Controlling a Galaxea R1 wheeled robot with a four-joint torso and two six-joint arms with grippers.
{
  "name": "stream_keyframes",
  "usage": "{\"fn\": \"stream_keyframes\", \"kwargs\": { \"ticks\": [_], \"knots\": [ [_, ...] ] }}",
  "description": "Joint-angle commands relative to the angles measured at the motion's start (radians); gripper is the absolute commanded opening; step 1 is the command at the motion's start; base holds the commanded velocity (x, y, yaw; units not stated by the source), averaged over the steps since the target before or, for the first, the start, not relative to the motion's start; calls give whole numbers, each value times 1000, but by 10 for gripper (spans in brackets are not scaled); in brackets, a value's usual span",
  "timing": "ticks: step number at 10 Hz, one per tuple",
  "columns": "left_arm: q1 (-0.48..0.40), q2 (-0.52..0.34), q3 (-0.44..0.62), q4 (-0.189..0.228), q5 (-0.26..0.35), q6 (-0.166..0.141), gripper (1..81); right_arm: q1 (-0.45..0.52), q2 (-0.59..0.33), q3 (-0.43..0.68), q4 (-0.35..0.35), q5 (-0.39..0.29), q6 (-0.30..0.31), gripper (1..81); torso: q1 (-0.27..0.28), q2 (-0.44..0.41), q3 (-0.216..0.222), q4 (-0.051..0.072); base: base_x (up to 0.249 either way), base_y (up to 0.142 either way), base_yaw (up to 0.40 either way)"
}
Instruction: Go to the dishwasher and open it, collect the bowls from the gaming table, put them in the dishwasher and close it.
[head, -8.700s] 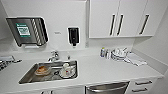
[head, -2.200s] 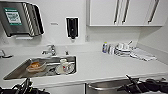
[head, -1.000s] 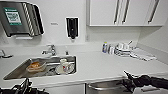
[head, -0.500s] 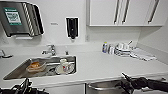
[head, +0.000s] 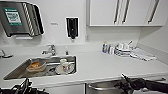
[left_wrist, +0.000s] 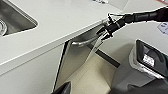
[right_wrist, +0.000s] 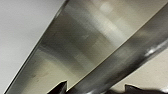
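The dishwasher (head: 105, 88) sits under the white counter (head: 100, 67), its steel door (left_wrist: 75, 65) still closed. My right gripper (head: 125, 83) reaches in from the right and is shut on the door's bar handle (left_wrist: 83, 43). In the right wrist view the handle (right_wrist: 125, 62) runs between the two dark fingertips (right_wrist: 61, 88), close against the steel front (right_wrist: 82, 50). My left gripper (head: 25, 86) hangs low at the counter's front edge, below the sink. The bowls and the gaming table are out of view.
A steel sink (head: 17, 71) with dishes and a tap (head: 50, 50) lies to the left. A towel dispenser (head: 20, 18) and a black soap dispenser (head: 72, 26) hang on the wall. Bottles and crockery (head: 120, 48) stand at the back right, under white cabinets (head: 120, 12).
My right gripper has come in from the right along the counter's front edge and taken the dishwasher handle. The camera view dropped slightly since the oldest frame.
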Motion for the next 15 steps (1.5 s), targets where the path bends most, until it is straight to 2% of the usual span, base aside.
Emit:
{"fn": "stream_keyframes", "kwargs": {
  "ticks": [1,5,8,11,15],
  "knots": [
    [-80,-11,12,-4,15,6,811,106,14,-24,5,-60,-3,811,0,0,0,0,0,0,0],
    [-78,-7,7,-4,17,6,811,60,19,-24,5,-66,-10,811,0,0,0,0,0,0,0],
    [-78,8,-2,-5,15,7,811,17,-38,28,-1,-68,-47,811,0,0,0,0,0,0,0],
    [-78,11,-2,-5,15,6,811,6,-108,104,-10,-68,-51,811,0,0,0,0,0,0,0],
    [-77,9,-2,-5,15,6,811,-12,-112,112,-20,-66,-51,811,0,0,0,0,0,0,0]
  ]
}}
